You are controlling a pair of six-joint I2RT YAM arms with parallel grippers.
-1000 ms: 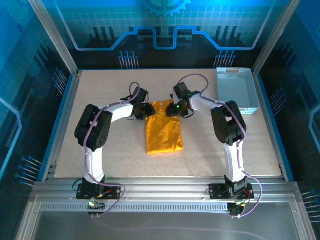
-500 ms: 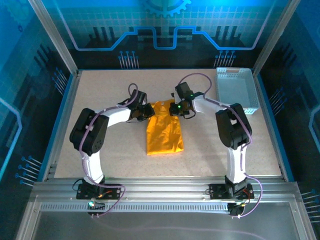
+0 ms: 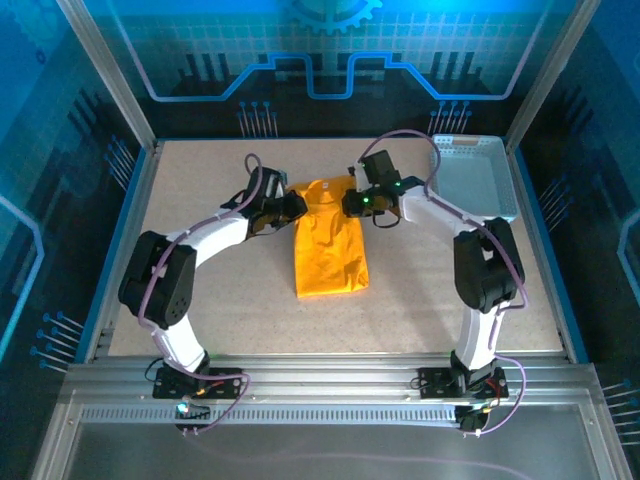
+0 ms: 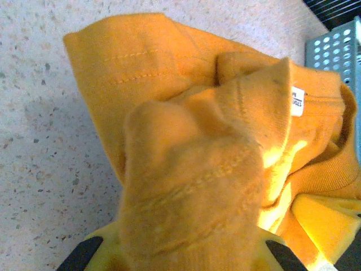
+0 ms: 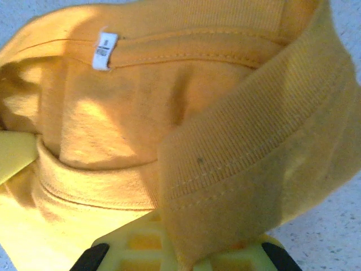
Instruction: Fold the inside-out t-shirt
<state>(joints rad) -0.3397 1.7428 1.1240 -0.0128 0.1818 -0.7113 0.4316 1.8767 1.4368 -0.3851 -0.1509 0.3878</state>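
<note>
Pinching the far end of the inside-out t-shirt (image 3: 330, 250), both arms reach into the middle of the overhead frame. The shirt, its gripped end lifted off the table (image 3: 200, 170), shows as a narrow lengthwise strip at the centre of that view, collar end toward the top of the frame and hem toward the bottom. The left end effector (image 3: 288, 208) is clamped narrow on the strip's upper left corner. In the left wrist view a thick bunch of cloth swells up between its yellow fingers. The right end effector (image 3: 350, 203) is likewise closed tight on the upper right corner. In the right wrist view the ribbed collar band (image 5: 254, 141) drapes over its fingers, with the white label (image 5: 105, 51) at upper left.

The step in hand looks like a cross fold, collar end over toward the hem. Doing it well means raising both corners together at equal height and keeping the edge between them lightly taut. They should travel toward the bottom of the frame without dragging the lower half. The right grip may hold only the collar band, so layers could separate. The pale basket (image 3: 475, 180) at upper right stands well apart.
</note>
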